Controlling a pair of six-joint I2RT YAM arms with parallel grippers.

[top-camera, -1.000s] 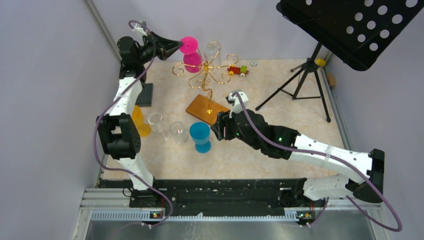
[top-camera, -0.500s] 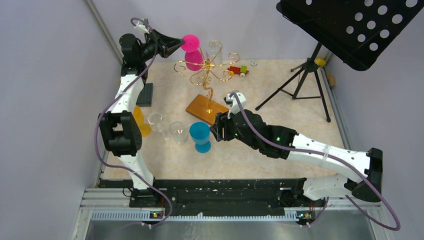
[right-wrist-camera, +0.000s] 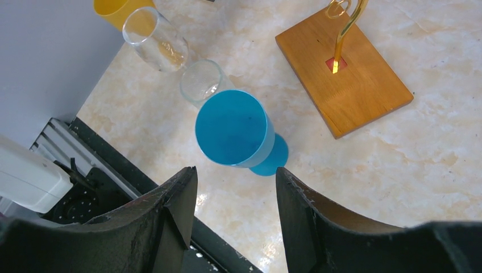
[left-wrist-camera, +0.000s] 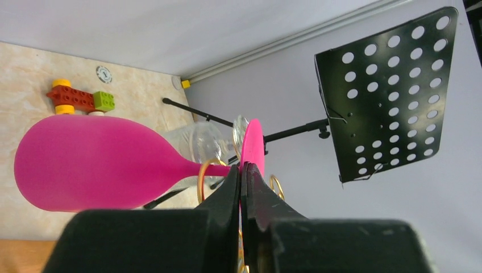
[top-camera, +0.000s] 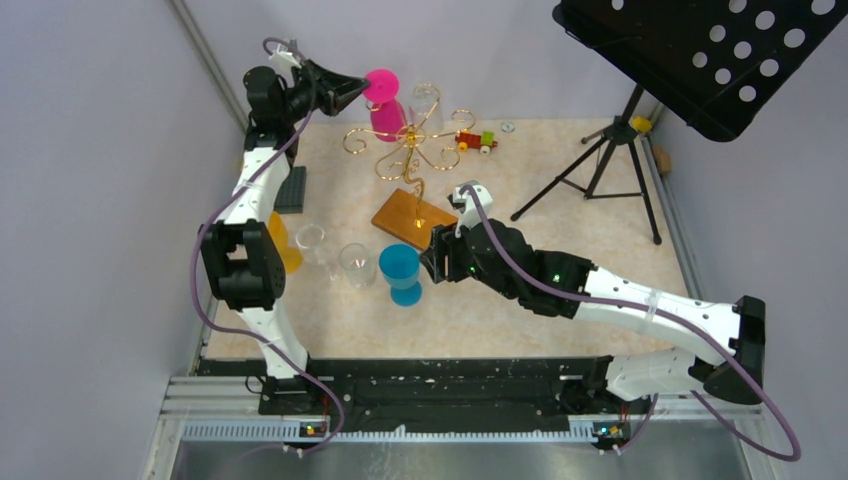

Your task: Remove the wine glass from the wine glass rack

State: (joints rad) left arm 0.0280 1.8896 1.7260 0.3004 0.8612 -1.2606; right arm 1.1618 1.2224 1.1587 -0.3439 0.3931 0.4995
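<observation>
The step in hand is the lift-off itself. The left claw (left-wrist-camera: 241,170) is raised at the far left of the rack (top-camera: 413,135), its jaws pinched together on the thin stem of the pink glass (left-wrist-camera: 91,162) right next to the foot. The glass hangs bowl-down, and its stem appears to sit inside one gold curl (left-wrist-camera: 203,170), so it does not look free yet. A clear glass (left-wrist-camera: 196,139) hangs close behind it.

The right claw (right-wrist-camera: 236,173) is spread apart and holds nothing. It hovers high over the tabletop (right-wrist-camera: 398,153) above a blue cup (right-wrist-camera: 233,128), just beside the rack's wooden base (right-wrist-camera: 341,74).

The next move probably calls for sliding the stem out through the curl's open end, level and slow. The risk is tugging the light rack along or knocking the clear glass.
</observation>
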